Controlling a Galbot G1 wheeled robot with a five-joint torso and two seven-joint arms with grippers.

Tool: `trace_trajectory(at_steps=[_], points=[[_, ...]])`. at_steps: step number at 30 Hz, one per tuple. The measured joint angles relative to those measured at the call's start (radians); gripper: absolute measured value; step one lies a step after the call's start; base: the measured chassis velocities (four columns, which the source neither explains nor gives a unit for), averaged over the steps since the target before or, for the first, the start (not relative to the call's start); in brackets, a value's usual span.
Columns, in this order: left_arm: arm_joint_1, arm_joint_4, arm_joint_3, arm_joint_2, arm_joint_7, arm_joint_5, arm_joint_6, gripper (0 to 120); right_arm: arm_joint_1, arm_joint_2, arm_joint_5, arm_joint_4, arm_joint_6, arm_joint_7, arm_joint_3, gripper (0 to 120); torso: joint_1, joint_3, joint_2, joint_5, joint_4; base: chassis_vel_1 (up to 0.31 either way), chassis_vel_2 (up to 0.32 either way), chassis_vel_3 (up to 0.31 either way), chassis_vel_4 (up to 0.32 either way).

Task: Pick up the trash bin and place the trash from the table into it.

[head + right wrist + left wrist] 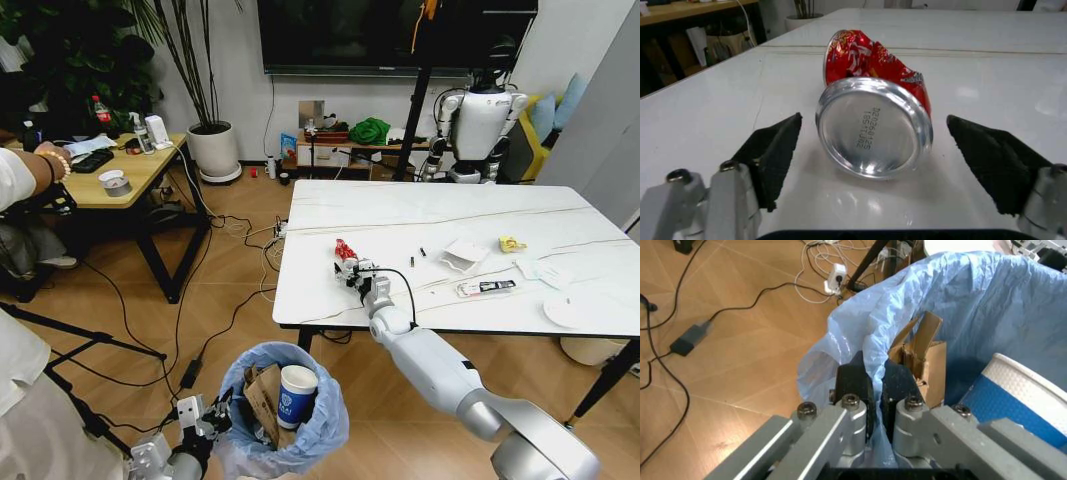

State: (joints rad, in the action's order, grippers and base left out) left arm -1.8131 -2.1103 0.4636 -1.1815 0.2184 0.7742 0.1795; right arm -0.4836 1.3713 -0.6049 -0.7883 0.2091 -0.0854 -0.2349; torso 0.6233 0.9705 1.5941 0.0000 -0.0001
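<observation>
A robot stands at the near edge of a white marble-look table (430, 215) on a wooden floor.

Its right arm reaches forward over the table's near left part. The right gripper (352, 272) sits low at the tabletop with its two dark pads spread wide apart (873, 150). A crushed red can (873, 120) lies on its side between those pads, its round silver base facing the wrist camera. A gap shows on each side, so the pads do not touch it. In the head view the red can (345, 251) lies just beyond the gripper's tip.

More litter lies to the right, well apart from the gripper: a crumpled white paper (463, 255), a yellow scrap (511, 244), a flat wrapper with dark print (485, 288), another white paper (545, 271) and a white round disc (573, 312) near the front right edge.

Below the table's near edge, at the robot's left, is the trash bin (283, 415), lined with a crinkled light-blue bag (973, 305). The left gripper (200, 415) is at its rim. In the left wrist view its dark fingers (855, 385) are pinched close together on the bag-covered rim. Inside the bin stand a torn brown carton (923, 360) and a blue-and-white paper cup (297, 393), side by side.
</observation>
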Motion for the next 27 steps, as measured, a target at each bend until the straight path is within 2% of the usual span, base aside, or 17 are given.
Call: trace_trajectory(at_steps=[3, 4, 7, 9, 14, 19, 23, 24, 25, 26, 27], points=[[-0.001, 0.000, 0.001, 0.002, -0.001, 0.000, -0.001, 0, 0.001, 0.000, 0.001, 0.000, 0.000, -0.001, -0.001, 65, 0.000, 0.000, 0.000, 0.0000, 0.0000, 0.000, 0.000, 0.000, 0.000], [-0.001, 0.000, 0.001, 0.002, -0.001, 0.000, -0.001, 0, 0.001, 0.000, 0.001, 0.000, 0.000, -0.001, -0.001, 65, 0.000, 0.000, 0.000, 0.0000, 0.0000, 0.000, 0.000, 0.000, 0.000], [-0.001, 0.001, 0.001, 0.002, -0.002, 0.000, -0.001, 0, 0.001, 0.000, 0.003, -0.007, 0.000, -0.006, -0.002, 51, 0.000, 0.000, 0.000, 0.0000, 0.0000, 0.000, 0.000, 0.000, 0.000], [0.001, 0.003, 0.000, 0.001, -0.002, -0.001, -0.001, 0, 0.001, 0.000, 0.005, -0.009, 0.000, -0.008, -0.005, 47, 0.000, 0.000, 0.000, 0.0000, 0.0000, 0.000, 0.000, 0.000, 0.000], [0.006, 0.006, -0.002, 0.001, -0.003, -0.001, -0.001, 0, 0.004, -0.006, 0.004, -0.018, -0.001, -0.009, -0.008, 47, 0.000, 0.000, 0.000, 0.0001, 0.0000, 0.000, 0.000, 0.000, 0.000], [0.025, 0.005, -0.002, 0.003, -0.001, 0.009, -0.001, 0, -0.010, -0.052, -0.032, -0.105, -0.002, -0.006, -0.010, 47, 0.000, 0.000, 0.000, 0.0001, 0.0003, 0.000, 0.000, 0.000, 0.000], [0.061, 0.005, -0.017, 0.006, 0.007, 0.019, -0.001, 0, -0.054, -0.184, -0.108, -0.282, -0.007, 0.005, -0.012, 47, 0.000, 0.000, 0.000, 0.0006, 0.0004, 0.000, 0.000, 0.000, 0.000], [0.061, 0.005, -0.017, 0.006, 0.007, 0.019, -0.001, 0, -0.054, -0.184, -0.108, -0.282, -0.007, 0.005, -0.012, 47, 0.000, 0.000, 0.000, 0.0006, 0.0004, 0.000, 0.000, 0.000, 0.000], [0.080, 0.011, -0.026, 0.006, 0.007, 0.024, -0.001, 0, -0.073, -0.252, -0.132, -0.356, -0.009, 0.003, -0.011, 47, 0.000, 0.000, 0.000, 0.0005, 0.0003, 0.000, 0.000, 0.000, 0.000], [0.101, 0.021, -0.033, 0.005, 0.008, 0.030, -0.001, 0, -0.090, -0.306, -0.152, -0.421, -0.012, 0.001, -0.010, 47, 0.000, 0.000, 0.000, 0.0001, -0.0009, 0.000, 0.000, 0.000, 0.000], [0.113, 0.027, -0.038, 0.003, 0.009, 0.033, -0.001, 0, -0.104, -0.343, -0.163, -0.468, -0.013, 0.000, -0.009, 47, 0.000, 0.000, 0.000, -0.0001, -0.0011, 0.000, 0.000, 0.000, 0.000]])
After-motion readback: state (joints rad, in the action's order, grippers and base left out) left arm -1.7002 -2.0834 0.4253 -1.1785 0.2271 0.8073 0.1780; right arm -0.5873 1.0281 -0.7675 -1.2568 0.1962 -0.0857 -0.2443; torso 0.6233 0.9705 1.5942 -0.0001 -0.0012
